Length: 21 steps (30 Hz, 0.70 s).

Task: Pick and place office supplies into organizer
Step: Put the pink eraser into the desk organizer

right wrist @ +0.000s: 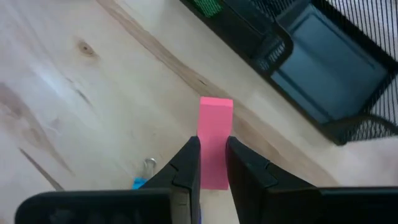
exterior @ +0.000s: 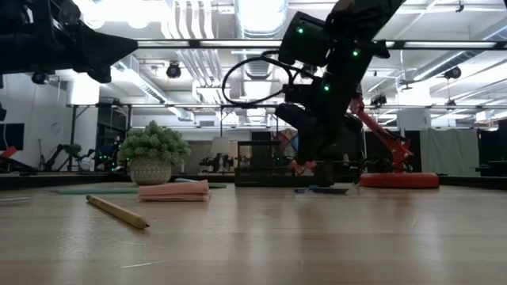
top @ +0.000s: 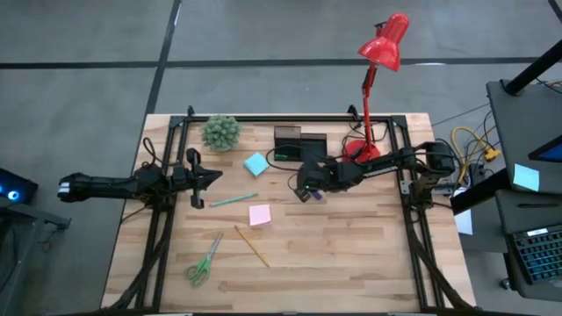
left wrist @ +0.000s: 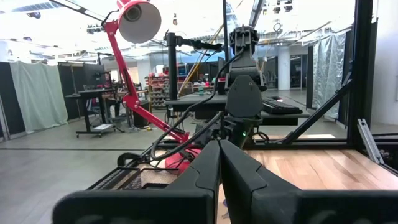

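While near the organizer (right wrist: 323,68), right hand (right wrist: 212,163) clamped on pink block (right wrist: 214,140).

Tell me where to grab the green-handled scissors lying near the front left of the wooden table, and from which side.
Take the green-handled scissors at the closed blades just above the handle loops, coming straight down from above. They lie flat on the wooden table, angled, with bare wood all round, so the end effector's fingers should straddle the narrow blades across their width. The looped handles are probably too wide to pinch well.
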Each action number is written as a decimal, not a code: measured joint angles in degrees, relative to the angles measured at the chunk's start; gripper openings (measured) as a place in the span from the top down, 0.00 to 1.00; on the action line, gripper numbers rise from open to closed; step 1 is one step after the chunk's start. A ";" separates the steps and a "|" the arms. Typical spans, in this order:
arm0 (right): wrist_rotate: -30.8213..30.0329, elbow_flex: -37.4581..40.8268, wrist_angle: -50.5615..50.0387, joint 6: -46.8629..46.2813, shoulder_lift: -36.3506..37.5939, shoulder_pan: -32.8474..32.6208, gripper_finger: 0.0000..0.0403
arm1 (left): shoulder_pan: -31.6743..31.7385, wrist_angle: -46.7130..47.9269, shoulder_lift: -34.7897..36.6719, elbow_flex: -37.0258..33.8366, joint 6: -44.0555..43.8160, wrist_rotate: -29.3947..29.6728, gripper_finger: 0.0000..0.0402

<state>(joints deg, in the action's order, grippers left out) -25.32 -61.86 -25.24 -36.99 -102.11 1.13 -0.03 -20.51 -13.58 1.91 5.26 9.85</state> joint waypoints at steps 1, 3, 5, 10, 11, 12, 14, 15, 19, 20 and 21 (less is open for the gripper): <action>-0.02 -0.18 0.01 0.98 0.02 0.00 0.86 | 0.02 0.00 0.00 0.00 0.00 0.02 1.00; 0.01 -0.58 0.00 2.86 0.02 0.01 0.86 | 0.02 0.00 0.00 0.00 0.00 0.00 1.00; 0.00 -0.99 0.10 4.80 0.02 0.02 0.86 | 0.00 0.00 0.00 0.00 -0.02 0.00 1.00; 0.00 -2.33 0.09 10.27 0.02 0.15 0.86 | 0.00 0.00 0.00 0.00 -0.02 0.00 1.00; 0.00 -2.65 0.22 11.47 0.02 0.21 0.86 | 0.01 0.00 0.00 0.00 -0.04 0.00 1.00; 0.02 -2.91 0.27 12.51 0.02 0.37 0.86 | 0.01 0.00 0.00 0.00 -0.04 0.00 1.00; 0.01 -3.51 0.21 15.02 0.02 0.77 0.86 | 0.00 0.00 0.00 0.00 -0.04 0.00 1.00; 0.00 -3.81 0.37 16.34 0.02 1.04 0.86 | 0.00 0.00 0.00 0.00 -0.04 -0.02 1.00; -0.02 -4.56 0.76 21.01 0.02 2.20 0.86 | 0.02 -0.02 0.00 0.00 -0.13 -0.02 1.00; 0.00 -4.59 0.87 22.16 0.02 2.51 0.86 | 0.00 -0.02 0.00 0.00 -0.13 -0.02 1.00; 0.02 -4.59 1.12 23.39 0.02 2.83 0.86 | 0.00 -0.02 0.00 0.00 -0.13 -0.02 1.00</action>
<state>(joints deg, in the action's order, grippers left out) -25.30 -66.46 -24.12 -13.60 -102.08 3.95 -0.03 -20.53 -13.58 1.91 5.13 9.82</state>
